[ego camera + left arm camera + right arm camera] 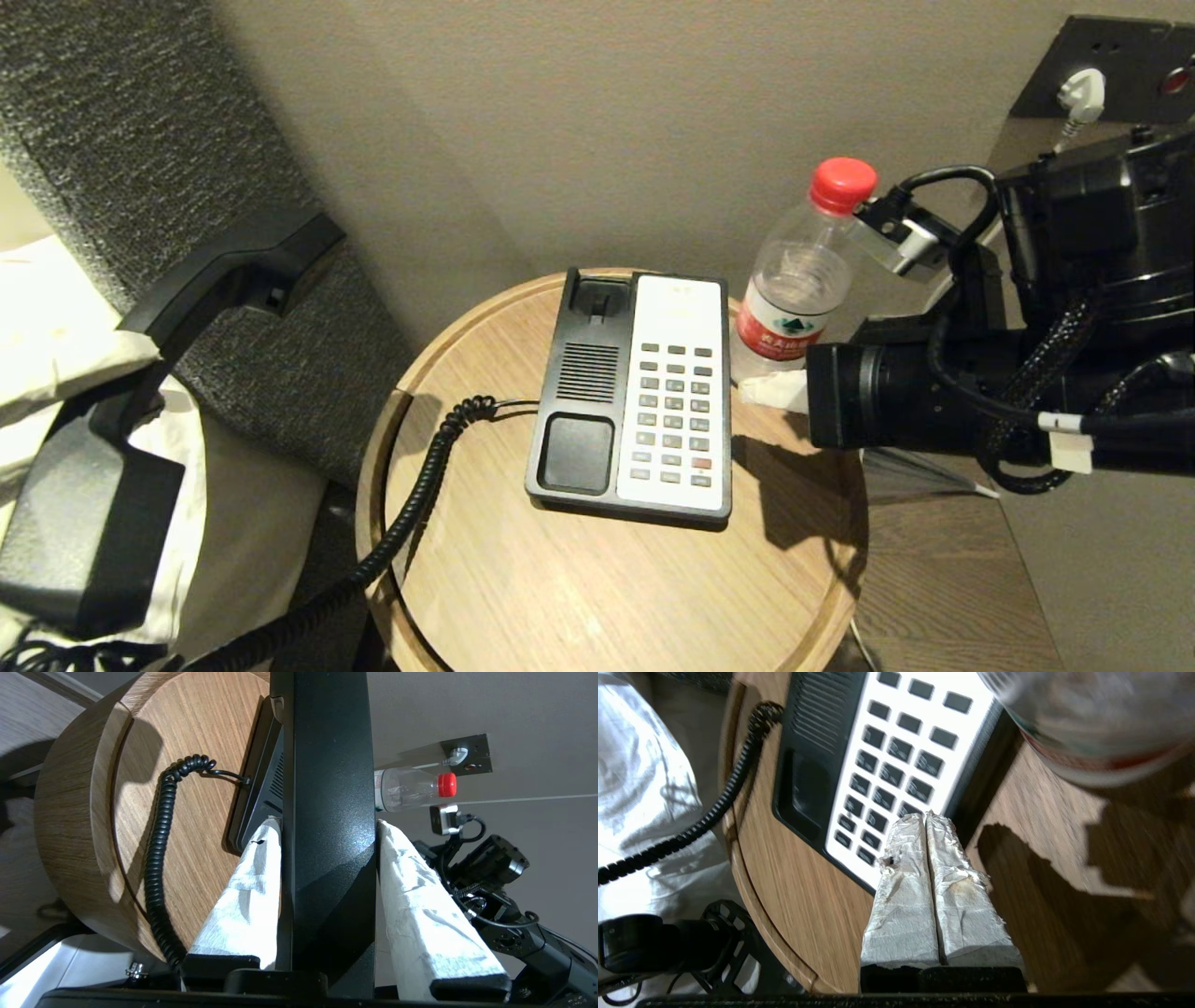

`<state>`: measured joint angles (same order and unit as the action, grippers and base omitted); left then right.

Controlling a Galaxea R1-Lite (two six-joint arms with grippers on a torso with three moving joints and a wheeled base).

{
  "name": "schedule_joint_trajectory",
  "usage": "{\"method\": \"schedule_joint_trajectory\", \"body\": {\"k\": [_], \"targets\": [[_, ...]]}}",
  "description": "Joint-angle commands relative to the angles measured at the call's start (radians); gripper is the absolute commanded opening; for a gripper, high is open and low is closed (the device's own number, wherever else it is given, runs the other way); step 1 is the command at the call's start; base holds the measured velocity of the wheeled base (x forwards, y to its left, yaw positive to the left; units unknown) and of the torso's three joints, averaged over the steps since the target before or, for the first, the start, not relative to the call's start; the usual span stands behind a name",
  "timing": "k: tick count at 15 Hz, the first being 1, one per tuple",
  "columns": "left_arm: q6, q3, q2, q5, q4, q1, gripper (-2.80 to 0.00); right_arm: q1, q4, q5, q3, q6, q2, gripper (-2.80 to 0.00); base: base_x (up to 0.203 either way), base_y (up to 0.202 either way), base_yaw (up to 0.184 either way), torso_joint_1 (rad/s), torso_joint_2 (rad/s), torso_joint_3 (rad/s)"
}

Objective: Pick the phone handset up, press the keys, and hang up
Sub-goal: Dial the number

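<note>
Holding the phone handset [327, 812] clamped in your left gripper [327, 830] off the table's left edge, your right gripper [926, 819], fingers together, sits nearest the keys [896, 772].

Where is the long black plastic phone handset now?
Off its cradle: the left gripper holds the long black plastic phone handset up, left of the round wooden table.
</note>
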<state>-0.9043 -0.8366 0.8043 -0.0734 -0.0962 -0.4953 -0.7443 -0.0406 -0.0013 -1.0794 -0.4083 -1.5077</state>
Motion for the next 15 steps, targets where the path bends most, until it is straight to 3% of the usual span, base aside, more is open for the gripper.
{"method": "schedule_joint_trajectory", "body": {"k": [1,15], "targets": [[-0.005,0.000,0.000,0.000,0.001,0.000,-2.80,-0.001,0.011,-0.001,-0.012,0.000,-0.046,-2.80,0.000,0.000,0.000,0.000,0.00,0.000],[-0.005,-0.001,-0.002,0.000,0.001,0.000,-2.80,-0.003,0.039,-0.026,-0.007,0.003,-0.075,-2.80,0.000,0.000,0.000,0.000,0.00,0.000]]}}
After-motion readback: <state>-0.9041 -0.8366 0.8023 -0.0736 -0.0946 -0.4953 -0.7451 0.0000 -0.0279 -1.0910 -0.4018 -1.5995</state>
